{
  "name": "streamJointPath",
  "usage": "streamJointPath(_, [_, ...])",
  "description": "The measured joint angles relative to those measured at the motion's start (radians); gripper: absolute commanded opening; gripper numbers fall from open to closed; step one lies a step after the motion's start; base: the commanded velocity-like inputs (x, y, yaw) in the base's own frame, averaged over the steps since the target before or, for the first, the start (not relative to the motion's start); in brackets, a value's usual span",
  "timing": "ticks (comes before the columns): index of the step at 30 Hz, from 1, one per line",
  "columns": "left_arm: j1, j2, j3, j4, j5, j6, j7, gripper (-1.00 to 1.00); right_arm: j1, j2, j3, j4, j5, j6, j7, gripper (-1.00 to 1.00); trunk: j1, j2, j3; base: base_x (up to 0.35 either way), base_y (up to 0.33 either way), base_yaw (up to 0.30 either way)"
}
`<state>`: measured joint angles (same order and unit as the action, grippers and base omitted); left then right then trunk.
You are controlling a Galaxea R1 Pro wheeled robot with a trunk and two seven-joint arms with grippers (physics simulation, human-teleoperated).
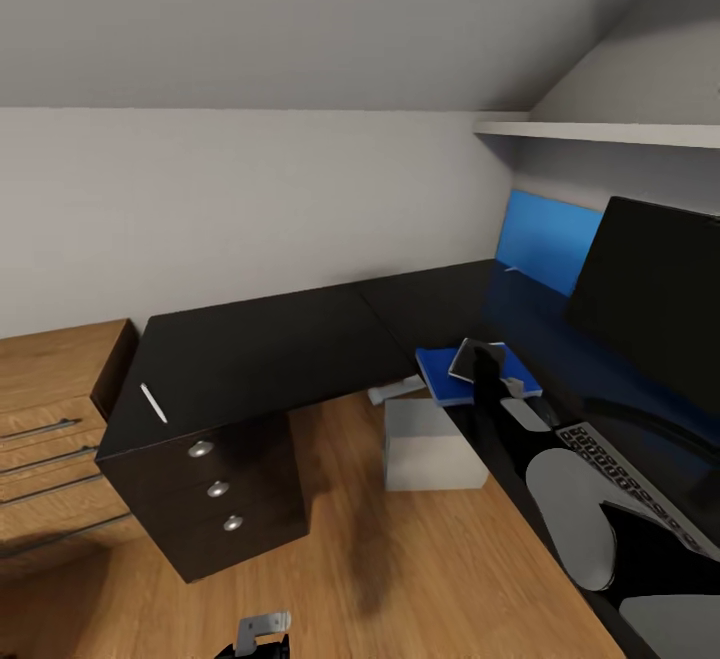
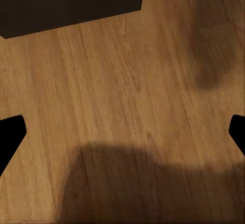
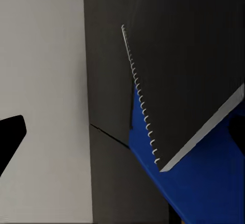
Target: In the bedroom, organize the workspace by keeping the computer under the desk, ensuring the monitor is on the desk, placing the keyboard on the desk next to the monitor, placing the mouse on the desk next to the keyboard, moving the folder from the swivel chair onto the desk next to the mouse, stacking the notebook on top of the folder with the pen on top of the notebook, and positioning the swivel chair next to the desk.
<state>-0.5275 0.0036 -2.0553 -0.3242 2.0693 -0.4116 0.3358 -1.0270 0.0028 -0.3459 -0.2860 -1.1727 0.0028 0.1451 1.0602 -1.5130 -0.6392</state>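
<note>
A pen (image 1: 154, 402) is seen lying alone on the left wing of the black desk (image 1: 270, 344), above the drawer unit (image 1: 215, 489); thin and light, it is best pinched at mid-length. The grey computer (image 1: 430, 446) sits on the floor beneath. Farther right, the notebook (image 1: 476, 360) is stacked on the blue folder (image 1: 450, 379), with the right gripper (image 3: 122, 127) spread wide over them, holding nothing. The left gripper (image 2: 122, 132) is likewise spread wide over bare floor.
</note>
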Motion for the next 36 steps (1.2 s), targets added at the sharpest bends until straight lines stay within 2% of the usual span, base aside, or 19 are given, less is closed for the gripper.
streamJointPath(20, [0.000, 0.001, 0.000, 0.001, 0.000, -0.001, 0.000, 1.00, 0.000, 0.000, -0.002, 0.000, 0.000, 0.000, 0.001, 1.00, 0.000, 0.000, 0.000, -0.030, 0.000, 0.000])
streamJointPath(26, [0.000, 0.001, 0.000, 0.000, 0.000, -0.001, 0.000, 1.00, 0.000, -0.001, -0.002, -0.001, 0.000, 0.000, 0.000, 1.00, -0.023, 0.042, 0.019, 0.000, 0.000, 0.000])
streamJointPath(32, [0.000, 0.001, 0.000, 0.000, 0.000, -0.001, 0.000, 1.00, 0.000, -0.001, -0.002, -0.002, 0.000, 0.000, 0.000, 1.00, -0.023, 0.042, 0.019, 0.000, 0.000, 0.000])
streamJointPath(36, [0.000, 0.001, 0.000, 0.000, 0.000, -0.001, 0.000, 1.00, 0.000, -0.001, -0.002, -0.002, 0.000, 0.000, 0.000, 1.00, -0.039, 0.070, 0.031, 0.000, 0.000, 0.000])
